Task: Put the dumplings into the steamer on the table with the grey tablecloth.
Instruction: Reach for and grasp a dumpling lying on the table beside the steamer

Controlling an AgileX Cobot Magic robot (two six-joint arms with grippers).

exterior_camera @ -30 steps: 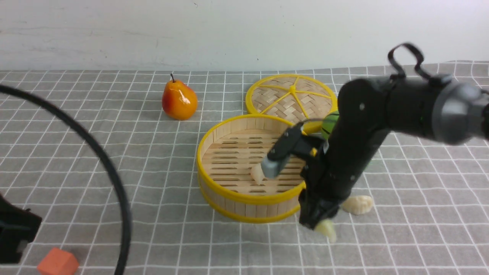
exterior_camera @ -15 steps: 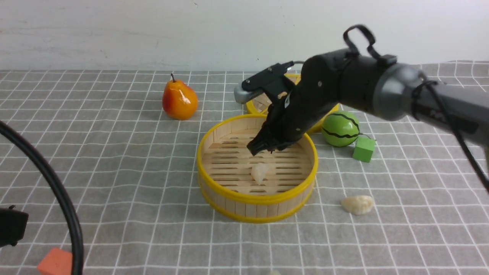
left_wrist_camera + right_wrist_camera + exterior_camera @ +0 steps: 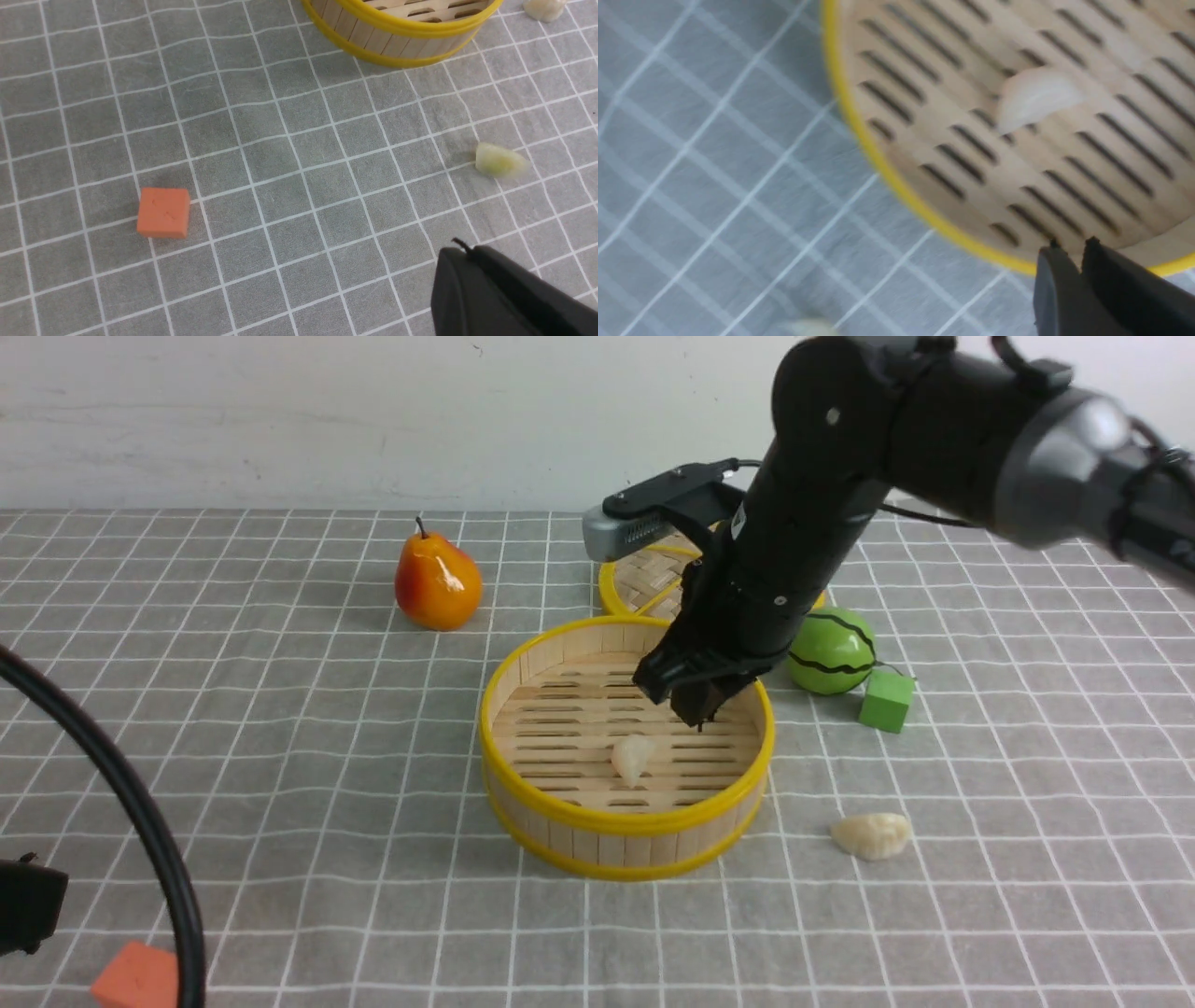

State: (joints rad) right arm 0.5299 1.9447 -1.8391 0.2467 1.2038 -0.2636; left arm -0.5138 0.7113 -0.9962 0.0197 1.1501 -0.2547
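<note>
The steamer (image 3: 624,814) stands mid-table on the grey tablecloth (image 3: 373,784). One dumpling (image 3: 633,758) lies on its slatted floor and shows in the right wrist view (image 3: 1034,95). A second dumpling (image 3: 872,835) lies on the cloth to the steamer's right. A third dumpling (image 3: 497,161) lies on the cloth nearer me, outside the front view. My right gripper (image 3: 695,714) hangs over the steamer's right half, part open and empty (image 3: 1071,245). My left gripper (image 3: 460,252) is shut and empty, high over the cloth.
A pear (image 3: 437,581) stands at the back left. The woven lid (image 3: 644,579), a green striped ball (image 3: 831,651) and a green cube (image 3: 887,700) sit behind and right of the steamer. An orange cube (image 3: 138,975) and a black cable (image 3: 140,821) are at the front left.
My right gripper rose from the cloth in front of the steamer and swung over it. The dumpling it held is out of its jaws and lies on the cloth.
</note>
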